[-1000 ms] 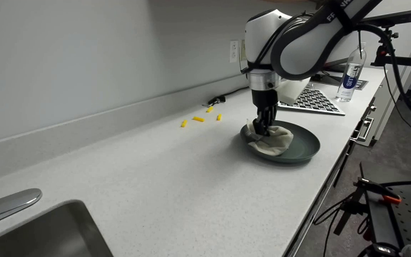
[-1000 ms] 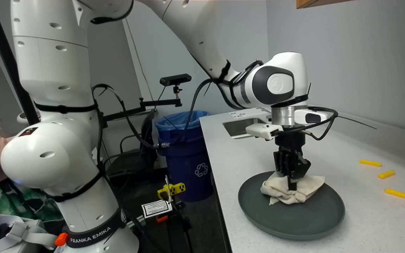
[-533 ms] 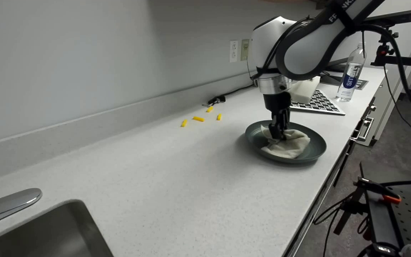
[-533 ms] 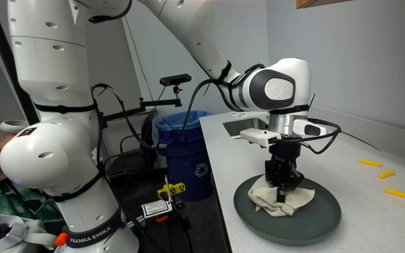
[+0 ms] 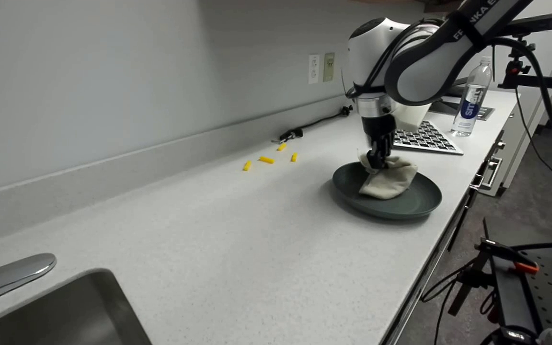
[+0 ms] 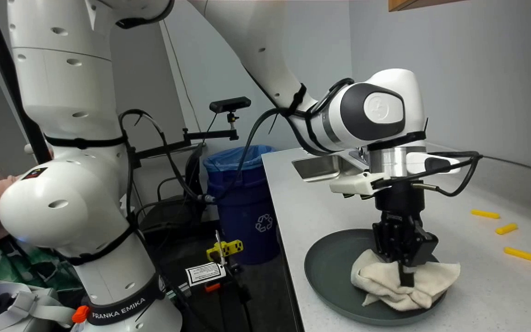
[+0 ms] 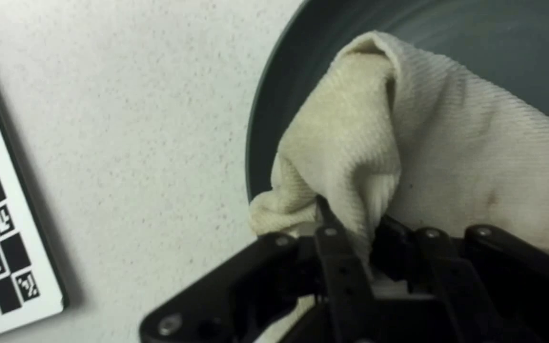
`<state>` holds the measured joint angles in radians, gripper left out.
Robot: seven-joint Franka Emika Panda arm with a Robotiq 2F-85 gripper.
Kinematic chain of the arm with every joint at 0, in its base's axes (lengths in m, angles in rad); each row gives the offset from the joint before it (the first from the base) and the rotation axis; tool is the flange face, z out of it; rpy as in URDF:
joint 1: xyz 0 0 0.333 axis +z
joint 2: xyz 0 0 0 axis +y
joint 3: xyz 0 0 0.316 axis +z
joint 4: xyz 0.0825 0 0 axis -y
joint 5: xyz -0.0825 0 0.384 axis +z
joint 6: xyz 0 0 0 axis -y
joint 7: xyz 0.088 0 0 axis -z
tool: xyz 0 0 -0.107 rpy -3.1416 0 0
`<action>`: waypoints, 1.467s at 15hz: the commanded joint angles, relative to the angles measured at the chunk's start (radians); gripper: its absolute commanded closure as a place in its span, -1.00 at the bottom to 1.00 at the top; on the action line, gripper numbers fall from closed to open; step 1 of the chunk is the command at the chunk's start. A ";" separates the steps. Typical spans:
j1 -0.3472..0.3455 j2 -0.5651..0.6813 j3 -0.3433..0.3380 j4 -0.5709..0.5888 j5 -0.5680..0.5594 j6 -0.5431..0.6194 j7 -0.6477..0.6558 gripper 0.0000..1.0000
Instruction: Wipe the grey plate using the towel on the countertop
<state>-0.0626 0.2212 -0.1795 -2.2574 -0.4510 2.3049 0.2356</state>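
Observation:
The grey-green plate point(image 5: 419, 203) lies on the countertop and also shows in an exterior view point(image 6: 330, 276) and the wrist view point(image 7: 517, 52). My gripper point(image 5: 379, 165) is over the plate's far part there, and near its right rim in an exterior view point(image 6: 404, 279). It is shut on the cream towel point(image 5: 387, 186), a fold of which rises between the fingers in the wrist view point(image 7: 353, 219). The crumpled towel point(image 6: 376, 279) covers part of the plate, and a corner pokes past the rim. The towel point(image 7: 484, 157) has faint reddish stains. The fingertips are partly hidden by cloth.
Several yellow sticks point(image 5: 266, 159) lie near the wall. A black-and-white patterned board point(image 5: 424, 136) is close beyond the plate. A water bottle point(image 5: 471, 103) stands behind it. A sink point(image 5: 65, 311) is at the other end. The counter's front edge point(image 5: 448, 230) runs near the plate.
My gripper has dragged the towel across the plate, toward the front edge and then toward the patterned board side. The plate has slid slightly toward the counter's front edge.

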 commanded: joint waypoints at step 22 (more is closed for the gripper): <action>0.108 -0.206 0.262 -0.028 0.557 0.180 -0.345 -0.04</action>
<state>0.0412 0.0497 0.0798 -2.2686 0.0274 2.5319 -0.0162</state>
